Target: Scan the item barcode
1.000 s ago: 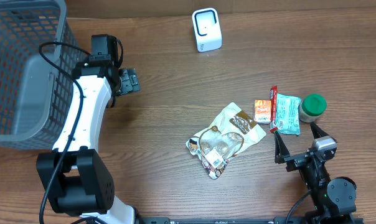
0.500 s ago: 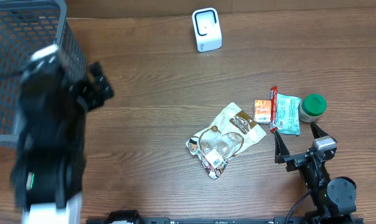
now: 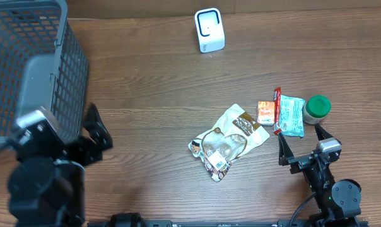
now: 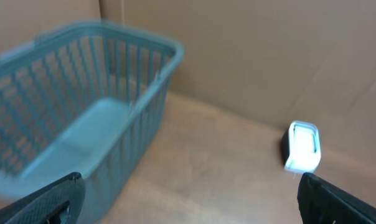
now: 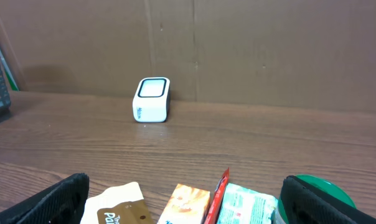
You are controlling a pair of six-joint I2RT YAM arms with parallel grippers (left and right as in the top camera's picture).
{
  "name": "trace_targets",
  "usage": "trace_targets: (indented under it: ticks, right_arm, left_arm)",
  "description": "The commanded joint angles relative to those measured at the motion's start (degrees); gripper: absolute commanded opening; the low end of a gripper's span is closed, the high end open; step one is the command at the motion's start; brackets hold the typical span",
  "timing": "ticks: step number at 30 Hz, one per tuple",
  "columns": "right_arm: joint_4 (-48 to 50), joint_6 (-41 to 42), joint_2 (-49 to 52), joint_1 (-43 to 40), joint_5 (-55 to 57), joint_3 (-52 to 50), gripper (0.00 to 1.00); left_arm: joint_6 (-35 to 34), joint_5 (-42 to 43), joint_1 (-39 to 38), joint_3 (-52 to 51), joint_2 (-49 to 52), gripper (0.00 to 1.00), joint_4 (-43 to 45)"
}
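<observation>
The white barcode scanner [image 3: 209, 30] stands at the back of the table, also visible as the scanner [image 5: 152, 99] and, blurred, the scanner [image 4: 302, 147]. The items lie right of centre: a clear and gold bag [image 3: 228, 142], an orange box [image 3: 265, 112], a red packet [image 3: 277, 110], a teal packet [image 3: 291, 115] and a green-lidded jar [image 3: 316, 108]. My right gripper [image 3: 301, 142] is open just in front of them, holding nothing; its wrist view shows the orange box [image 5: 185, 204] between the jaws. My left gripper [image 3: 99, 132] is open and empty at the front left, beside the basket.
A grey mesh basket [image 3: 26, 69] fills the back left corner and appears as the basket [image 4: 70, 124] close to the left gripper [image 4: 191, 205]. A brown cardboard wall backs the table.
The left arm has swung back from beside the basket's far end to the front left of the table. The right arm and the items have not moved.
</observation>
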Motion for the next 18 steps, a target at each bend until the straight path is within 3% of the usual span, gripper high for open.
trace_targets:
  ticks: [1,4,8,11,18]
  right_arm:
    - [0.2,-0.2,-0.7,-0.2,-0.3,-0.6,1.00]
    - [0.2,-0.2,-0.7,-0.2,-0.3,-0.6,1.00]
    - [0.2,-0.2,-0.7,-0.2,-0.3,-0.6,1.00]
    - [0.2,-0.2,-0.7,-0.2,-0.3,-0.6,1.00]
    - [0.2,-0.2,-0.7,-0.2,-0.3,-0.6,1.00]
  left_arm:
    - [-0.7,2.1,-0.1,-8.2,-5.9,1.00,0.2]
    - [-4.8,1.9,-0.1,-16.2,-11.9,1.00,2.9]
    - [-9.3,2.0,-0.1,-26.9,-20.4,1.00,13.6]
    - [-12.1,2.7,-0.1,-34.2,-26.6,1.00,24.7]
    - [-11.7,6.2,-0.1,-48.3,-37.1,1.00,49.5]
